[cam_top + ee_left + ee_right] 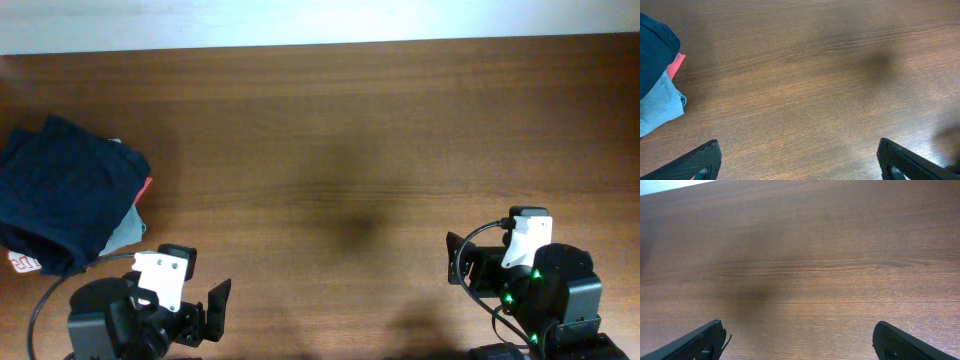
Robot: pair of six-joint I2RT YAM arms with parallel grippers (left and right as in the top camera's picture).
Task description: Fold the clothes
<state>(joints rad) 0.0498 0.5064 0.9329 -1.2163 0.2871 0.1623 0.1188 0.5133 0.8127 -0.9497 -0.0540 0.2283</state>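
The clothes, a dark navy-blue garment, lie bunched in a compact heap at the table's left edge, on top of other garments. A corner of it shows at the upper left of the left wrist view. My left gripper is open and empty near the front edge, to the right of and below the heap; its fingers frame bare wood. My right gripper is open and empty at the front right, far from the garment, over bare wood.
A grey garment and a red one stick out from under the navy heap. A red and white printed piece peeks out at the heap's front. The brown wooden table meets a white wall at the back.
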